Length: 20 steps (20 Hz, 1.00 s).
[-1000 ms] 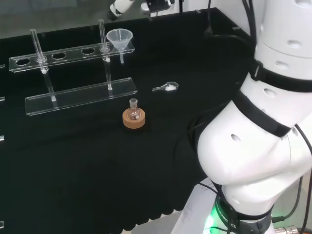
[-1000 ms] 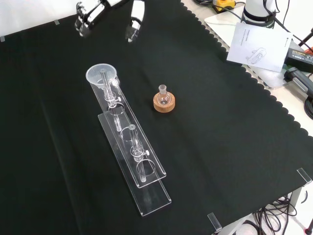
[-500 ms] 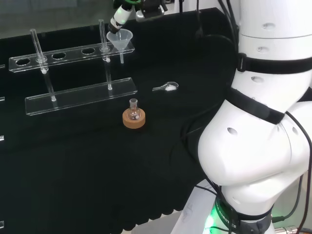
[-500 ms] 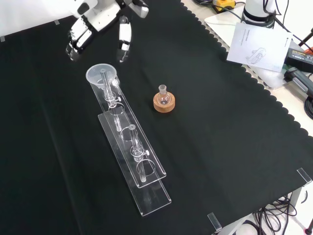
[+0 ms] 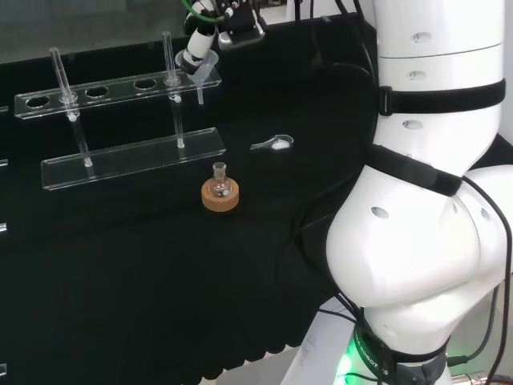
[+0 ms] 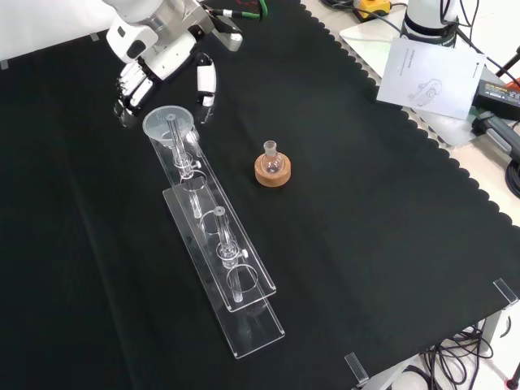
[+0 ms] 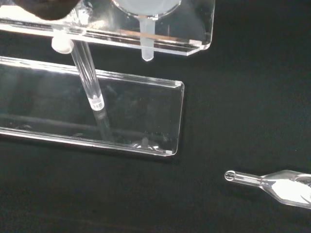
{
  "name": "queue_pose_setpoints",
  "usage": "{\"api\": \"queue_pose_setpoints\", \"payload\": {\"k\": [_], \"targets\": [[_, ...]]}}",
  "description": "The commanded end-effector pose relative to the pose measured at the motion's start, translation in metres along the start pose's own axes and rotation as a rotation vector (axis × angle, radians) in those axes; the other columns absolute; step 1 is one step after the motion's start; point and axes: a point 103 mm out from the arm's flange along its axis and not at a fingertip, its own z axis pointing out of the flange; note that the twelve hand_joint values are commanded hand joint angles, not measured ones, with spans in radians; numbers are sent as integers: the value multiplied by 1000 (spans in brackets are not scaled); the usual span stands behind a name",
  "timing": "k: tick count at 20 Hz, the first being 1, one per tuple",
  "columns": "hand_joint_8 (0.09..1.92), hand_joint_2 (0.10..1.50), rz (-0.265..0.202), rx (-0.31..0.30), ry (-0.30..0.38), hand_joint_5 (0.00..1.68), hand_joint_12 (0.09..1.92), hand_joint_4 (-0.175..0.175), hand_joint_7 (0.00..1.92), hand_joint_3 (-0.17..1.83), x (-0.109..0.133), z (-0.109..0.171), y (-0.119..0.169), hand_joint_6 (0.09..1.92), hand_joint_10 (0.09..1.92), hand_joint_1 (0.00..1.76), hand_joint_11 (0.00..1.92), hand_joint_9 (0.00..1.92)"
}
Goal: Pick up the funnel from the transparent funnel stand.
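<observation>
Near the far edge of the black cloth (image 5: 120, 265) in the head view, the hand (image 5: 199, 42) sits right at the funnel (image 5: 202, 70), which rests in the right-hand end hole of the transparent funnel stand (image 5: 120, 88). The hand covers much of the funnel's bowl; its stem points straight down through the rack. Nearer the middle of the cloth stand a small flask on a cork ring (image 5: 220, 192) and a glass scoop (image 5: 272, 144) holding white powder.

From the front view, the hand (image 6: 162, 65) straddles the funnel (image 6: 169, 126), fingers spread on either side of the rim and holding nothing. The funnel's long axis is upright, mouth up, at the stand's (image 6: 219, 244) upper end. The flask on its cork ring (image 6: 271, 166) stands apart to the right.

Close up in the wrist view, the funnel's (image 7: 146, 9) bowl is cut off by the frame edge; its short stem pokes down through the stand's top plate (image 7: 194, 29). The scoop (image 7: 277, 184) lies near.
</observation>
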Motion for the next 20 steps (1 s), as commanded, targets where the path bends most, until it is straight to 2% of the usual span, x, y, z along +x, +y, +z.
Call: {"api": "queue_pose_setpoints", "payload": {"k": [1, 16, 20], "targets": [[382, 741, -1, 18, -15, 76, 1487, 3, 0, 263, 6, 6, 6, 87, 802, 685, 199, 117], [378, 709, 15, 51, -44, 79, 1497, 12, 0, 301, 14, 10, 16, 87, 838, 717, 268, 133], [433, 698, 21, 58, -43, 101, 1490, 13, 0, 327, 13, 11, 17, 87, 843, 718, 282, 157]]}}
